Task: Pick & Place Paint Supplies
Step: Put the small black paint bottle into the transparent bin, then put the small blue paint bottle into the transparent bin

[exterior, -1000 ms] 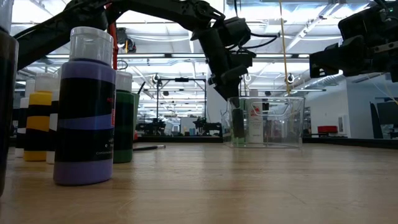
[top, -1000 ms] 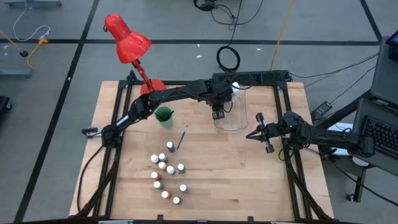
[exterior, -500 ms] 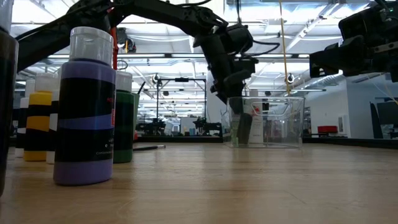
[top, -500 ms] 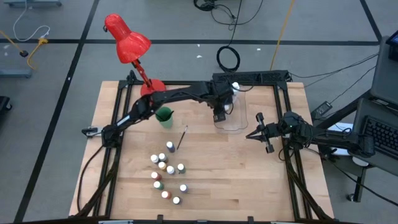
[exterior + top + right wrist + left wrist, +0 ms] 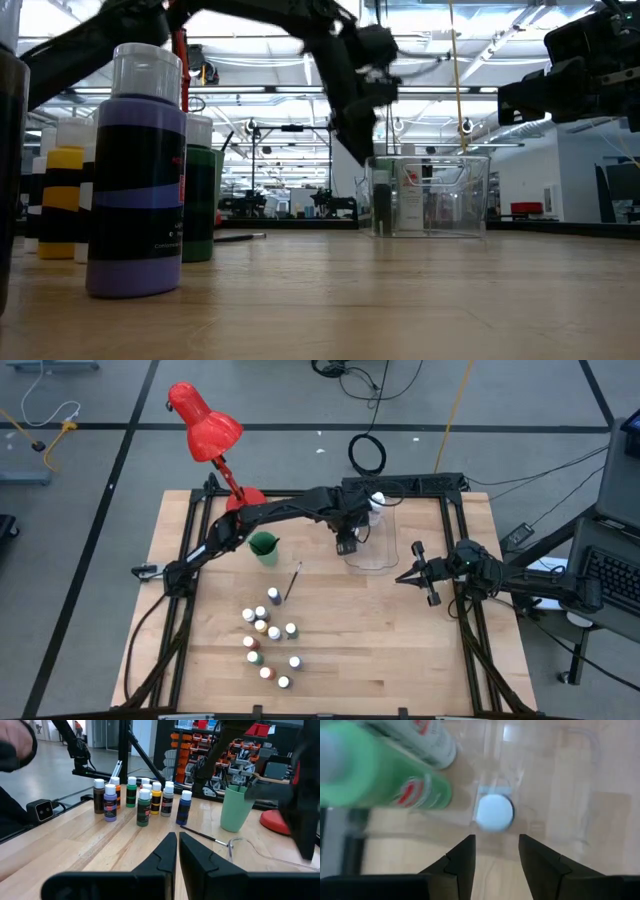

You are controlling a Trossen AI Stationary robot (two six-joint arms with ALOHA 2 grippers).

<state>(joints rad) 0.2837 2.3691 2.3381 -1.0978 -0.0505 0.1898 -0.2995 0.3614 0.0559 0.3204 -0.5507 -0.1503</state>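
Observation:
My left gripper (image 5: 495, 852) stands open above the clear plastic bin (image 5: 372, 550), at its left wall, and holds nothing. Below its fingers a tiny white-capped bottle (image 5: 494, 813) stands upright on the bin's floor. Beside it in the bin are the larger green bottle (image 5: 385, 785) and the larger white bottle (image 5: 427, 742). Several tiny paint bottles (image 5: 268, 645) stand in a cluster on the near middle of the table. A thin paintbrush (image 5: 293, 582) lies flat between them and the bin. My right gripper (image 5: 415, 572) waits shut and empty, to the right of the bin.
A green cup (image 5: 265, 547) stands just left of the bin, under my left arm. A red desk lamp (image 5: 205, 425) rises from the table's far left. In the low view a purple bottle (image 5: 135, 170) and a yellow one (image 5: 60, 200) stand close to the camera.
My left gripper has let go of a small dark bottle inside the bin, and still hangs over the bin. The bottle hung upright under the fingers, tipped for a moment, and now stands on the bin's floor clear of them.

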